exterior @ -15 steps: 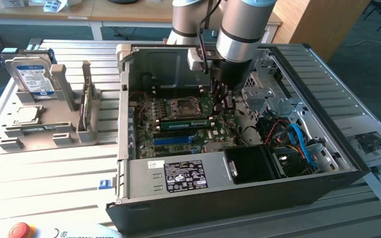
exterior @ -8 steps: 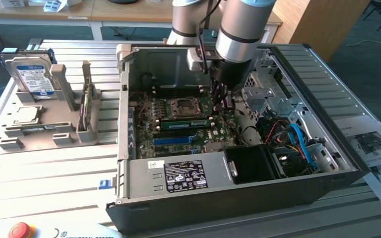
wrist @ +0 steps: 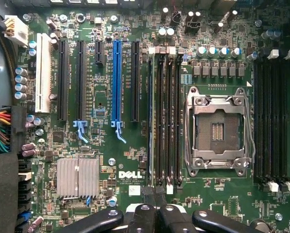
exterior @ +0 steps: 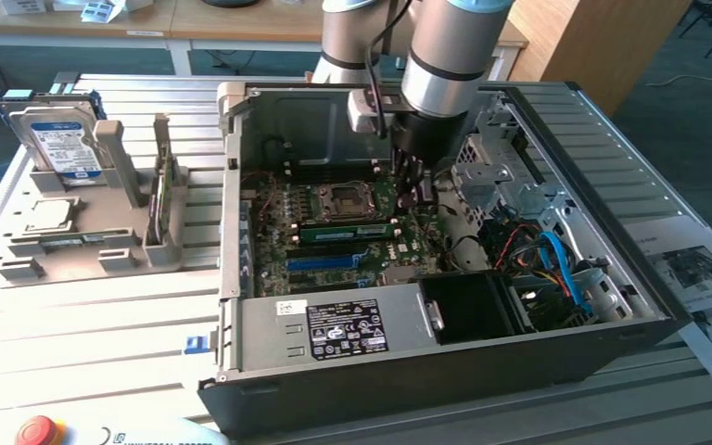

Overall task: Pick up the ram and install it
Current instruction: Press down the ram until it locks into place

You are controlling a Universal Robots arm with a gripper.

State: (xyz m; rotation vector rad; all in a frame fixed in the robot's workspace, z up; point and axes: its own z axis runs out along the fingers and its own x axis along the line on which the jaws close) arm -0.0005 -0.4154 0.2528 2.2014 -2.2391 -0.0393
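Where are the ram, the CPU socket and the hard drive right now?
ram point(exterior: 344, 232): exterior view, middle of the green stick's face.
CPU socket point(wrist: 216, 130): wrist view, centre of its open contact field.
hard drive point(exterior: 62, 141): exterior view, on its blue label.

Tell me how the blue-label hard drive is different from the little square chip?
The hard drive stands upright in the grey holder; the chip lies flat on it. The hard drive is bigger with a blue label; the chip is plain silver. Both sit outside the computer case.
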